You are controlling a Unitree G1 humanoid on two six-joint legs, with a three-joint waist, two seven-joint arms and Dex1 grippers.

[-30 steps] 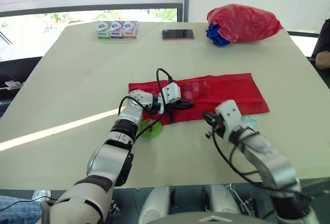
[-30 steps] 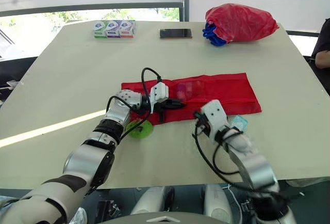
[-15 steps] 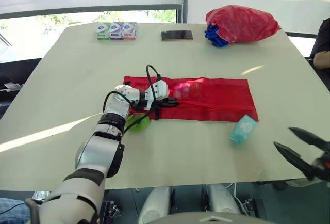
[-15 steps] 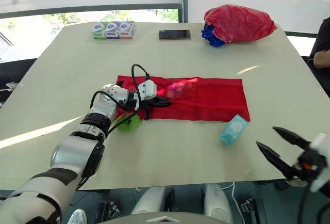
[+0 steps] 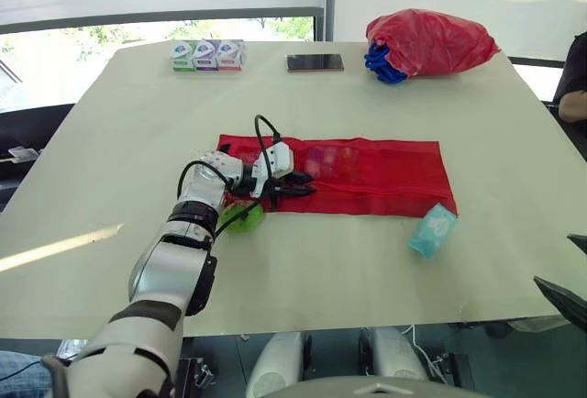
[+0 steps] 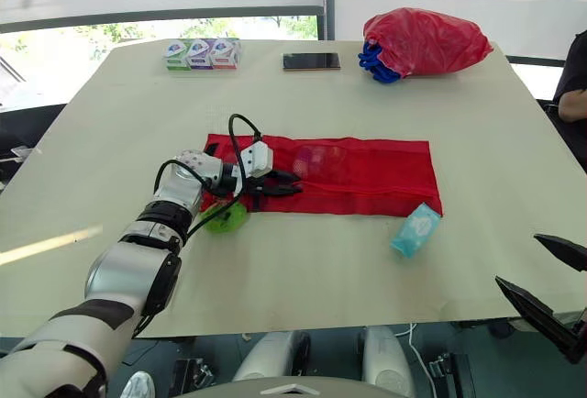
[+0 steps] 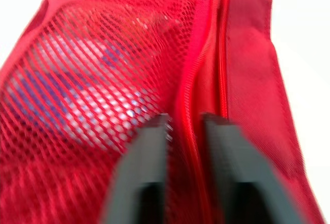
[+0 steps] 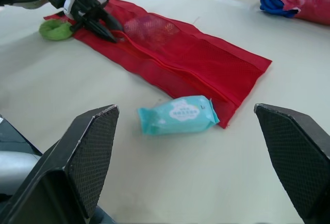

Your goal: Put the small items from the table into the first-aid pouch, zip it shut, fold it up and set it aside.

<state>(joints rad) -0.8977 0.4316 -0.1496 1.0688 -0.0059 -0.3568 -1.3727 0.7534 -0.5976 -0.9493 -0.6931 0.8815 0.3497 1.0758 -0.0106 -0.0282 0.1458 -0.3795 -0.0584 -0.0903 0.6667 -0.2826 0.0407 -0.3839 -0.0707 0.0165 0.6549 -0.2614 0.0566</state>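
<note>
From the head, twice, down over the table point(image 5: 128, 114); from the left wrist, close against the pouch point(image 7: 247, 59) — from the right, farther back, same pouch.

The left hand point(image 5: 295, 184) rests on the left end of the flat red pouch point(image 5: 385, 173) (a green item point(image 5: 241, 217) lies just beside it). A teal packet point(image 5: 433, 230) lies near the pouch's right corner on the desk point(image 5: 138, 132).

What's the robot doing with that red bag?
It's packing small things away. Its left gripper straddles the zipper edge of the red mesh pouch, which already holds something. The right gripper hangs open by the near edge of the table. A teal tissue pack and a green item lie outside the pouch.
</note>
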